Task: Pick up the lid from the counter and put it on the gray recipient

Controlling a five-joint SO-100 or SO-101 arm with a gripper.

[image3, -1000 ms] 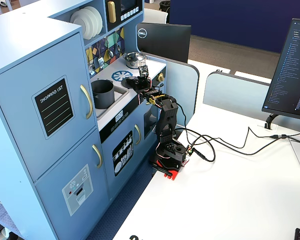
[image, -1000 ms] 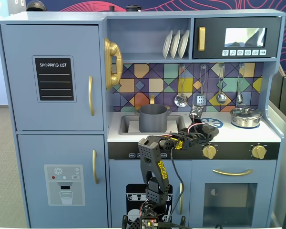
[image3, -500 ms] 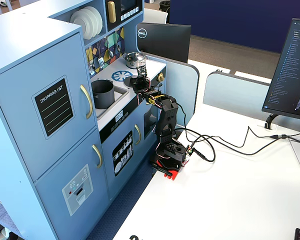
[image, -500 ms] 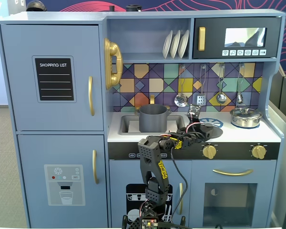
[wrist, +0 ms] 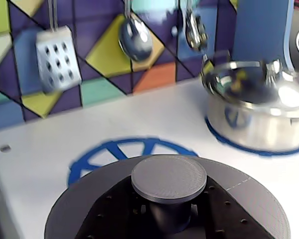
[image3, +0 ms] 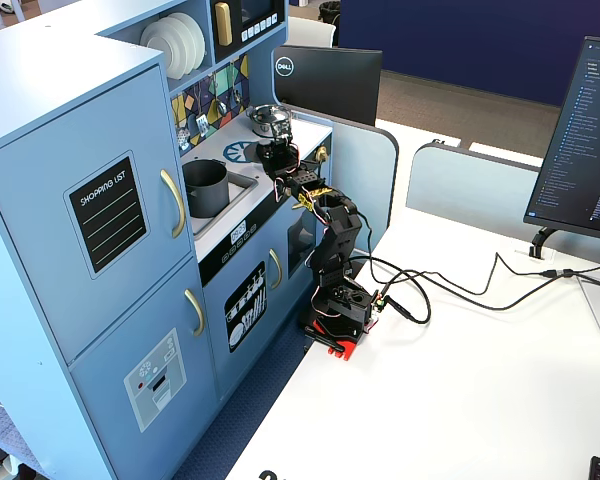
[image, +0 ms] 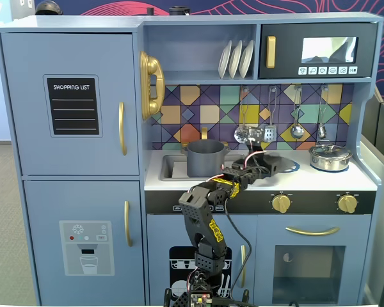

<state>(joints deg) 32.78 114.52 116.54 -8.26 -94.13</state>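
Gray recipient [image: 205, 158]: in the sink, left of the claw in a fixed view. Claw [image: 271, 162]: closed around the knob of the lid [wrist: 168, 209], held clear above the surface [wrist: 55, 134]. Silver pot [wrist: 251, 107]: right of claw.

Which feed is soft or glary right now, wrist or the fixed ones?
Wrist view: the silver pot is smeared and glary, the hanging utensils soft, while the lid knob is sharper. Both fixed views are evenly lit and crisp; the lid reads dark there.
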